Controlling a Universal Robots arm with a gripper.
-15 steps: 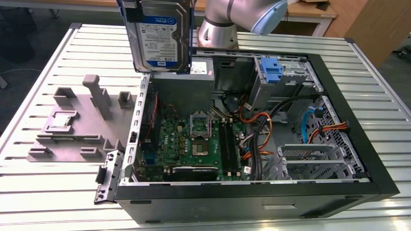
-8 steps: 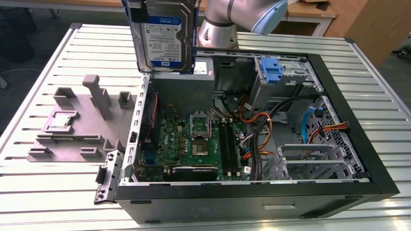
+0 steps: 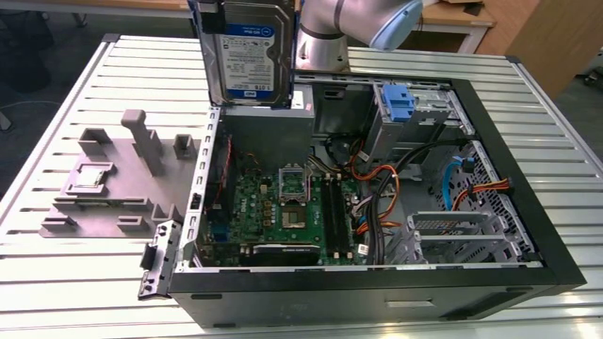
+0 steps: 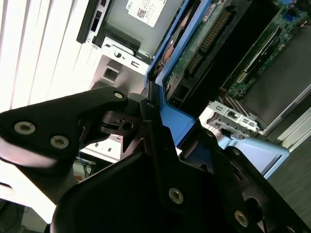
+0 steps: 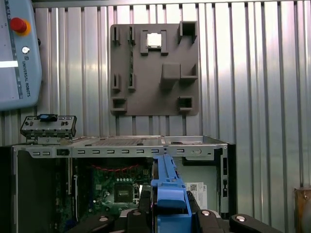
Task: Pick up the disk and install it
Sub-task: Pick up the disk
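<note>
Exterior view: disk (image 3: 247, 56) hangs upright, label toward camera, above rim of open computer case (image 3: 377, 293). First wrist view: gripper (image 5: 169, 216) clamped on disk's blue carrier edge. Likely rigid, fairly heavy, shock-sensitive; hold by carrier frame, not label face.

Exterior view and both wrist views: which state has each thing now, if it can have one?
disk: held upright over the case, not yet installed.
gripper: jaws shut on the disk's blue carrier.
computer case: lying on its side, open, side panel off.
blue bracket: fixed inside the case, holds no drive.
grey fixture plate: lying flat beside the case, one chip seated in a pocket.
</note>
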